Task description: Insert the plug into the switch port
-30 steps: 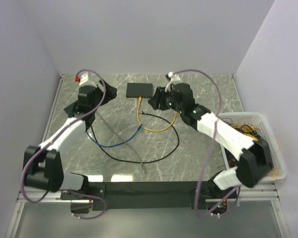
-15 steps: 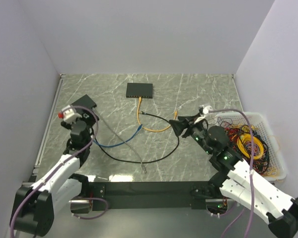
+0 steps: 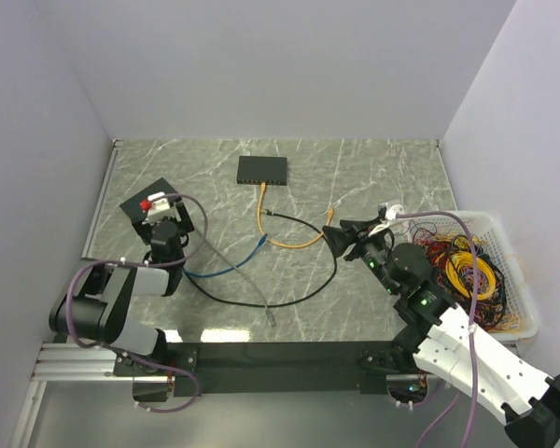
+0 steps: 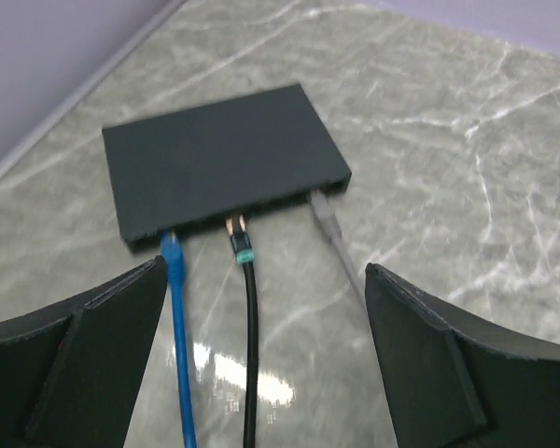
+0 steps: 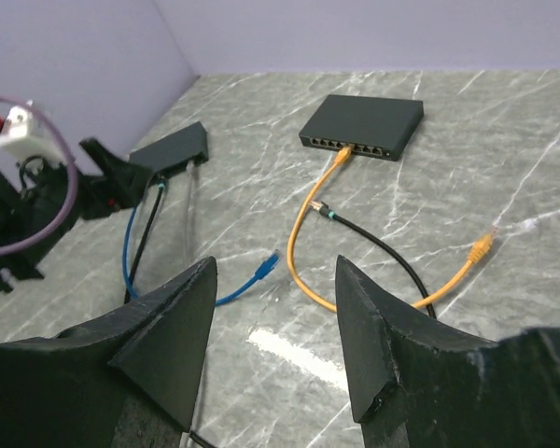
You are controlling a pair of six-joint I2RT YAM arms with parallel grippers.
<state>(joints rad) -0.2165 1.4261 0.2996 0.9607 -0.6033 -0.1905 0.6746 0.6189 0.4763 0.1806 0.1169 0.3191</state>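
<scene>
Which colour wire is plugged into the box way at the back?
The orange cable: one end sits in the far grey box. The blue cable, black cable and grey cable all plug into the black slab instead.

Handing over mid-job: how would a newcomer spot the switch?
On the table, look far-centre near the back wall. The switch is the oblong dark-grey box; only it has an orange cable plugged in, unlike the squarer black slab at left.

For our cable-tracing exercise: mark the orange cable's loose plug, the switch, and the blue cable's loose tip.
orange cable's loose plug [image 5: 483,244]: right wrist view, boot.
switch [image 5: 364,117]: right wrist view, top face.
blue cable's loose tip [image 5: 264,269]: right wrist view, connector.
</scene>
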